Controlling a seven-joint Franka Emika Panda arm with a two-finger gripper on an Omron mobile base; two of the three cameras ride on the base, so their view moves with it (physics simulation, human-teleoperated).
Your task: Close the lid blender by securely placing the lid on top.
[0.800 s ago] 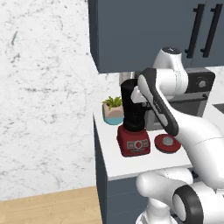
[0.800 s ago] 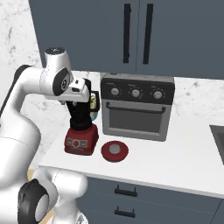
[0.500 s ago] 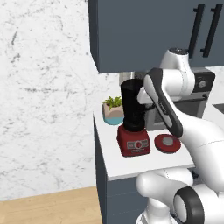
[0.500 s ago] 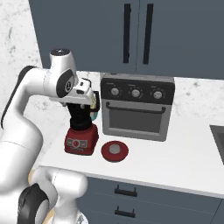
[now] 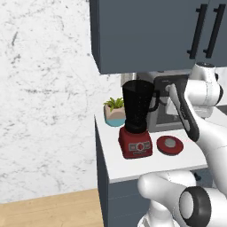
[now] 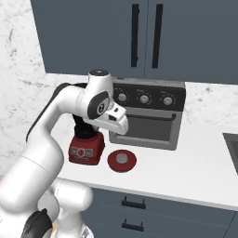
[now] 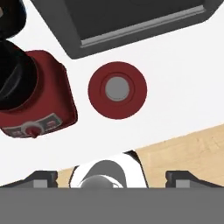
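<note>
Looking down from the hand, the gripper is spread wide with nothing in it, hovering high over the white surface. Best bet I'd say: drop straight down, centre on the lid, pinch its grey knob. It's a flat glossy red disc with a grey middle, lying beside the blender, whose boxy red base carries a dark see-through jar. Behind sits the oven.

White counter bears blender, lid, oven, plant
</note>
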